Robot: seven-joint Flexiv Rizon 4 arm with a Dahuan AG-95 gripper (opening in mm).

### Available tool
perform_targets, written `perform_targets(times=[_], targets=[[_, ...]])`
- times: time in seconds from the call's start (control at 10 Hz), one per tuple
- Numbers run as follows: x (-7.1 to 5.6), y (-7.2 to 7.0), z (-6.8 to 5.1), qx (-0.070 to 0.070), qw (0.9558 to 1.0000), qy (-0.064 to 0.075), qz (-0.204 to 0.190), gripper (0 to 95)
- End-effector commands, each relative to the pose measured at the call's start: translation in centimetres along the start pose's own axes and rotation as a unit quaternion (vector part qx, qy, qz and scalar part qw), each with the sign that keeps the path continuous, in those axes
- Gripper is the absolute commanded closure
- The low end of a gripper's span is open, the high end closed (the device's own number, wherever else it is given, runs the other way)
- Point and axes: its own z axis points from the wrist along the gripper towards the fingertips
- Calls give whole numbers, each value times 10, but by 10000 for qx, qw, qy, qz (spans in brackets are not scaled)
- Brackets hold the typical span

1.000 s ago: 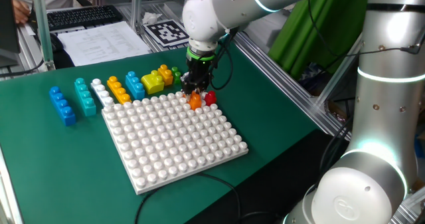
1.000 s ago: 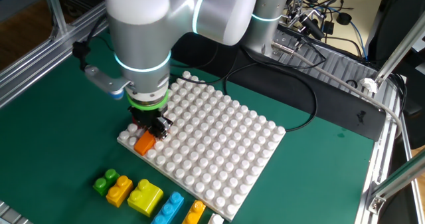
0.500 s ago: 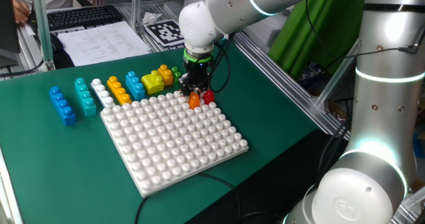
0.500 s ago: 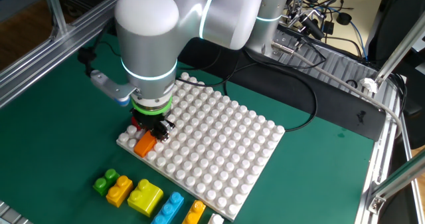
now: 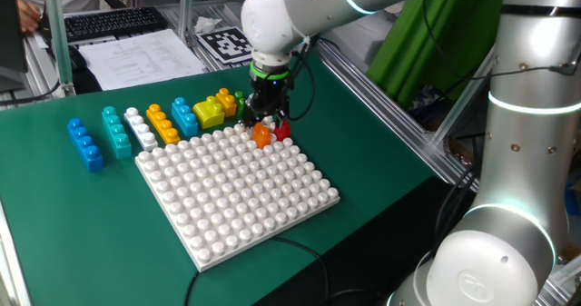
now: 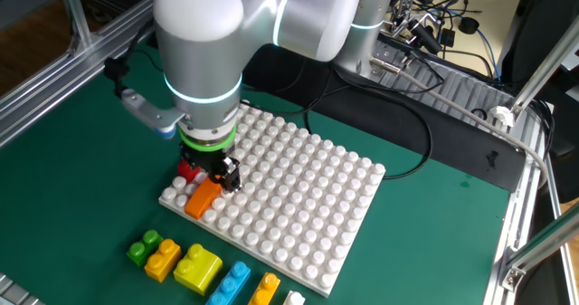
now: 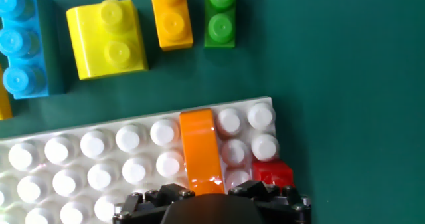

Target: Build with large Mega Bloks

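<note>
Clamped in the pincer (image 6: 215,180): orange brick (image 7: 198,151), on the baseplate (image 7: 99,154) at its edge. Just right of it, red brick (image 7: 271,173). Beyond, apart on the mat: green (image 7: 220,16), yellow (image 7: 108,38), blue (image 7: 21,41) bricks.

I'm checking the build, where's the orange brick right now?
The orange brick sits on the white baseplate near its corner, under the gripper, with a red brick beside it.

End effector (image 6: 217,176) low, pointing down, wrist vertical.
</note>
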Motion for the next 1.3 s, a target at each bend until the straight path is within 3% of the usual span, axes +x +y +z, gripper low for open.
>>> perform_targets(times=[0.1,0.5,0.8,0.9,1.0,1.1,1.3], targets=[[-16,7,-8,-18,10000,61,47,190],[-58,16,-27,78,9993,328,145,190],[-99,-7,-32,67,9986,518,-40,190],[-115,-16,-31,4,9986,526,-86,380],[-122,-19,-29,-47,9986,528,-60,570],[-128,-23,-26,-57,9985,524,-127,950],[-136,-26,-22,-19,9986,503,-141,950]])
